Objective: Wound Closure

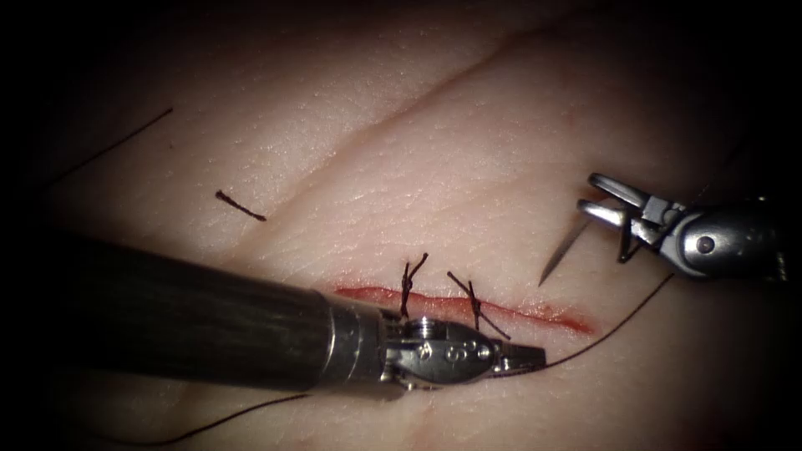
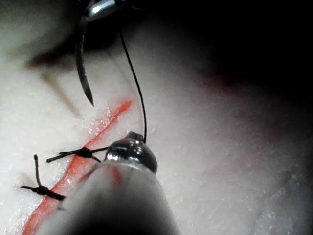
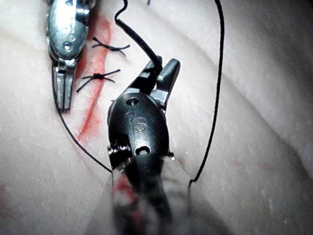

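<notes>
Endoscope view showed the right tool (image 1: 603, 200) off to the right of the cut (image 1: 468, 306), its jaws pinching the needle (image 1: 561, 250) near its blunt end, tip hanging free above the tissue (image 1: 434, 159), not in it. The left tool (image 1: 526, 359) lay near the cut's right end, jaws pressed together on the thread (image 1: 618, 326). Two knotted stitches (image 1: 409, 284) crossed the cut. Judged stage: readying a third stitch at the open right end; that would call for aiming the tip squarely at the edge
</notes>
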